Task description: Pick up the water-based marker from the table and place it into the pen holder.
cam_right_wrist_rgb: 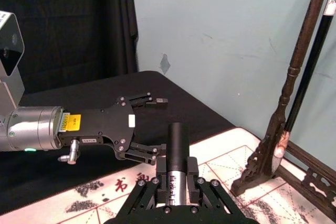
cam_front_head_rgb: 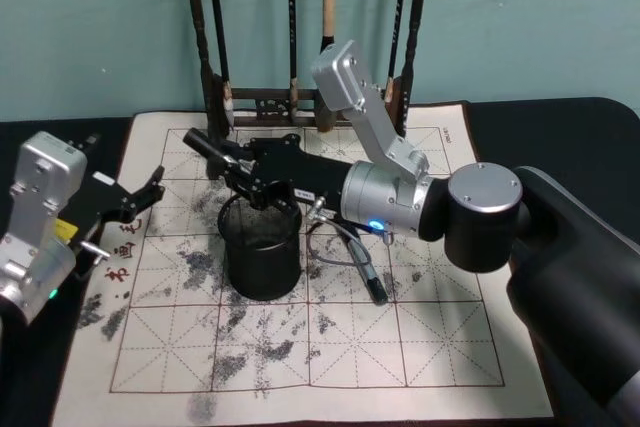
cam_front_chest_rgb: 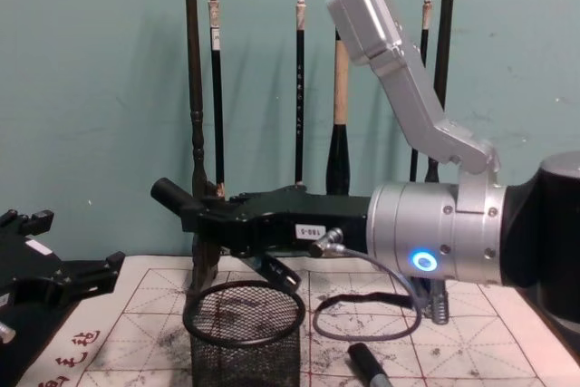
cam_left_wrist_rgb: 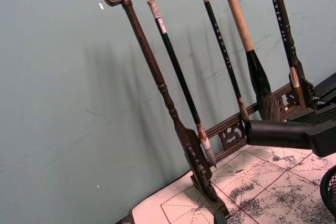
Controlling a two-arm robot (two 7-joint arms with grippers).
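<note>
Hovering just above the black wire-mesh pen holder (cam_front_head_rgb: pixel 262 259) on the calligraphy mat (cam_front_head_rgb: pixel 420 347), the right end effector (cam_front_head_rgb: pixel 243 175) is clamped on the water-based marker (cam_front_head_rgb: pixel 203 148), held at a slant. The left end effector (cam_front_head_rgb: pixel 152 190) sits at the left, fingers apart.

Black pen holder (cam_front_head_rgb: pixel 262 265); ink-blotched gridded mat (cam_front_head_rgb: pixel 430 339)

Nothing could be read outright. On the gridded mat (cam_front_head_rgb: pixel 400 347), near its left edge, stood red brush characters (cam_front_head_rgb: pixel 122 259), too small to make out. The marker (cam_right_wrist_rgb: pixel 177 142) in my right pincer (cam_right_wrist_rgb: pixel 177 186) bore a pale band with black characters, illegible. A yellow label (cam_right_wrist_rgb: pixel 73 123) on my left pincer (cam_right_wrist_rgb: pixel 157 125) held tiny print. One hanging brush (cam_left_wrist_rgb: pixel 282 19) carried gold characters, also unreadable.
</note>
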